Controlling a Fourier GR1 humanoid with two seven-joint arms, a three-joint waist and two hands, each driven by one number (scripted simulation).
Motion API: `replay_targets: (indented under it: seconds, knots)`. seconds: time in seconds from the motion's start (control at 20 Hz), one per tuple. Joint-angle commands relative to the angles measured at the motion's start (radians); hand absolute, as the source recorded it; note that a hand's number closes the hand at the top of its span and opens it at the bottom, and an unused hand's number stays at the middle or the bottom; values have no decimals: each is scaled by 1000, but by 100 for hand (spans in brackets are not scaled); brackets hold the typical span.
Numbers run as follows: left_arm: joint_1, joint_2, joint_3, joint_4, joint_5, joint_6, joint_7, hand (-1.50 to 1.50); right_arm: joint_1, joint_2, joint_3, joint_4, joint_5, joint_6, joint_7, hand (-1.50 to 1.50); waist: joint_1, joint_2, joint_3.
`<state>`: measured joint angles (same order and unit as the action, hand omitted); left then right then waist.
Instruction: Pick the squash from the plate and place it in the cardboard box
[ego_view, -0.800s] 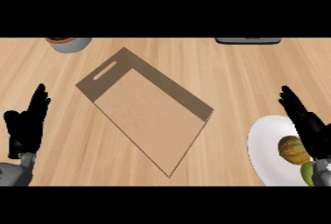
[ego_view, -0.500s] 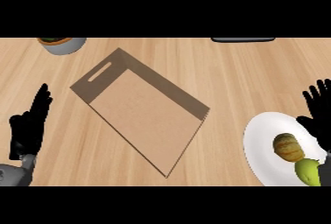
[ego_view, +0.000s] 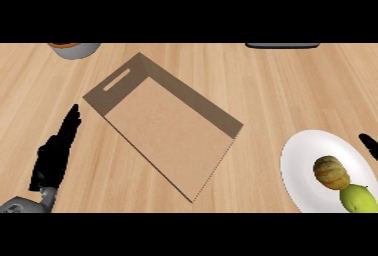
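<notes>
A white plate (ego_view: 306, 160) lies at the lower right of the wooden counter. On it rests the squash (ego_view: 331, 172), a tan ribbed lump, with a yellow-green piece (ego_view: 358, 199) touching its lower right side. The flat open cardboard box (ego_view: 166, 127), with a slot handle in its far wall, lies slantwise in the middle. My left hand (ego_view: 53, 155) stands open at the lower left, fingers up, left of the box. Of my right hand (ego_view: 369, 145) only a straight black fingertip shows at the right edge, just beyond the plate's rim. It holds nothing.
A grey bowl (ego_view: 74, 49) with something orange in it stands at the far left edge of the counter. A dark flat object (ego_view: 283, 45) lies at the far edge to the right. Bare wood separates the box from the plate.
My right hand has slid to the right and is almost out of view. The left hand has shifted slightly rightward. Box and plate lie as before.
</notes>
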<state>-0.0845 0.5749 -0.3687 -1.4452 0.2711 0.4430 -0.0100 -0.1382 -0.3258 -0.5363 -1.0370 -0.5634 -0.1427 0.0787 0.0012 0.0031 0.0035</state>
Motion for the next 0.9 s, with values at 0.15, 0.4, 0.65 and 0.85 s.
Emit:
replay_targets:
  seconds: [0.15,0.4,0.65,0.85]
  knots:
    - [15,-13,7,-33,-23,-1,22,0,95,-182,81,99,74,307,22,-150,3,-1,-2]
    - [-13,-32,3,-30,-31,8,55,0,102,-345,170,118,115,583,94,-150,1,-1,-2]
    - [5,-12,20,8,-39,-30,-5,0,93,-444,251,156,130,871,126,-150,6,1,-2]
    - [46,-38,16,-1,-55,-33,-29,0,10,-461,279,186,98,973,216,-150,12,-1,-3]
